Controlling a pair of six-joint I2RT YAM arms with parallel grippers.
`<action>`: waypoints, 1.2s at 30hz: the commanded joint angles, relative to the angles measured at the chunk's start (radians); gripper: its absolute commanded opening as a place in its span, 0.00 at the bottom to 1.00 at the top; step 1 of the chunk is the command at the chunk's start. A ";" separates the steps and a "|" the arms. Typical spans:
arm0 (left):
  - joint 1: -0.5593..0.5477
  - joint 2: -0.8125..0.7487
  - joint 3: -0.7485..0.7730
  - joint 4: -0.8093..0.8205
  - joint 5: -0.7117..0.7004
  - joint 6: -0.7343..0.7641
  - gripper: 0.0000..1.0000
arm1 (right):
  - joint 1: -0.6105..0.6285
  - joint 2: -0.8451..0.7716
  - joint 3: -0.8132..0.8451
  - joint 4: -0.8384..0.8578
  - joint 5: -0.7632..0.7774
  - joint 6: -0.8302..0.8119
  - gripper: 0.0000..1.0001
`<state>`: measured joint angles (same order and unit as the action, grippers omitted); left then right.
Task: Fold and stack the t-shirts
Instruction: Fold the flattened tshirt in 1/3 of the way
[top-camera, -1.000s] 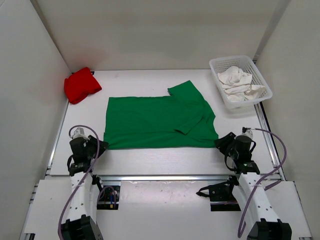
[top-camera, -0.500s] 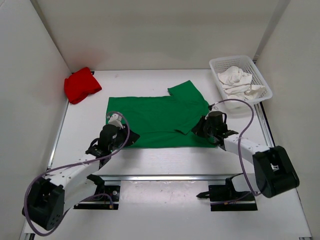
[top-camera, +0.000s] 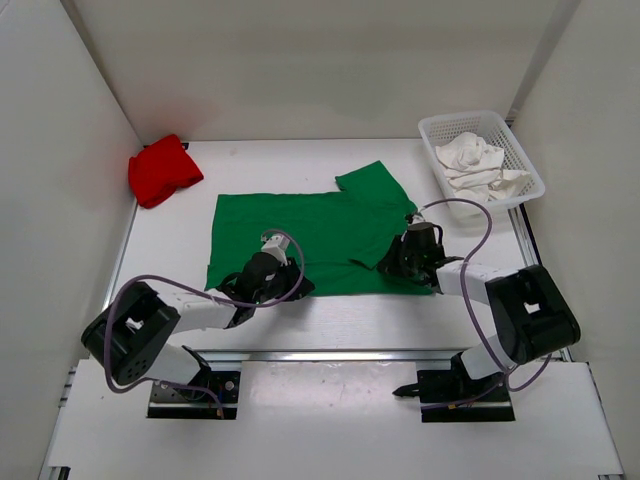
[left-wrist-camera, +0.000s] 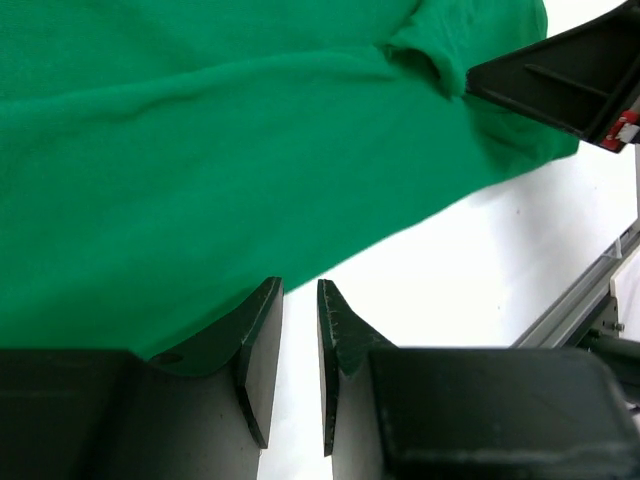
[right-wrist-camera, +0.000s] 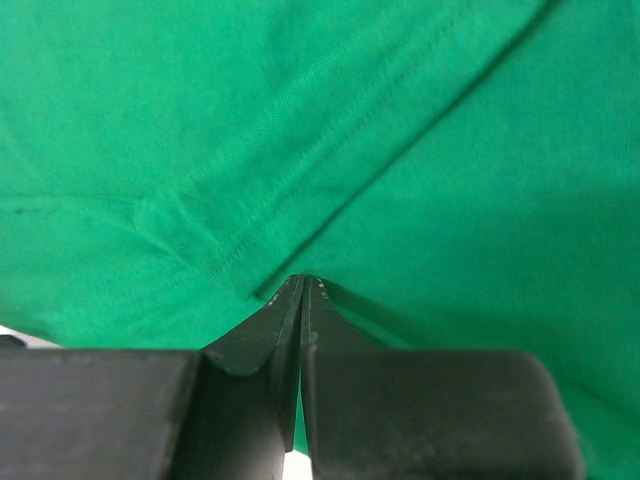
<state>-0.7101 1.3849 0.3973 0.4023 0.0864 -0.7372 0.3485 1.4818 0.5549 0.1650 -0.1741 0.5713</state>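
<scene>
Observer: Shirt positions first. Green t-shirt (top-camera: 300, 225) lies spread flat in the middle of the worktop (top-camera: 330, 312). One sleeve sticks out at its far right corner, and a flap is folded over the body near the right end.

Recorder: The other two?

Observer: Red t-shirt (top-camera: 163, 170) is bunched in the far left corner, well apart from the green one. White t-shirt (top-camera: 475, 160) is crumpled inside the white mesh basket (top-camera: 530, 190) at far right.

Recorder: Left pincer (top-camera: 300, 285)?

Observer: Low at the green shirt's near hem, about midway along it. In the wrist view its fingers (left-wrist-camera: 262, 340) stand slightly parted. The gap is narrow and white worktop shows through it. The left finger overlaps the cloth edge.

Recorder: Right pincer (top-camera: 388, 262)?

Observer: Down on the right part of the green shirt, by the folded flap. Fingers (right-wrist-camera: 275, 320) are pressed together, and the tips meet right at a stitched hem where the cloth puckers. Cannot tell whether any cloth is caught between them.
</scene>
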 joint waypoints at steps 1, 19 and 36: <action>0.001 0.022 0.014 0.088 0.004 -0.017 0.32 | 0.003 0.021 0.033 0.068 -0.002 -0.022 0.00; 0.034 0.075 -0.038 0.118 0.050 -0.034 0.31 | -0.077 0.273 0.446 0.080 -0.131 0.013 0.00; 0.017 0.014 -0.015 0.087 0.033 -0.034 0.32 | -0.022 -0.005 0.063 0.080 -0.062 -0.031 0.00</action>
<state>-0.6975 1.4120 0.3641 0.4713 0.1158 -0.7750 0.3374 1.4937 0.6350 0.1875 -0.2489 0.5564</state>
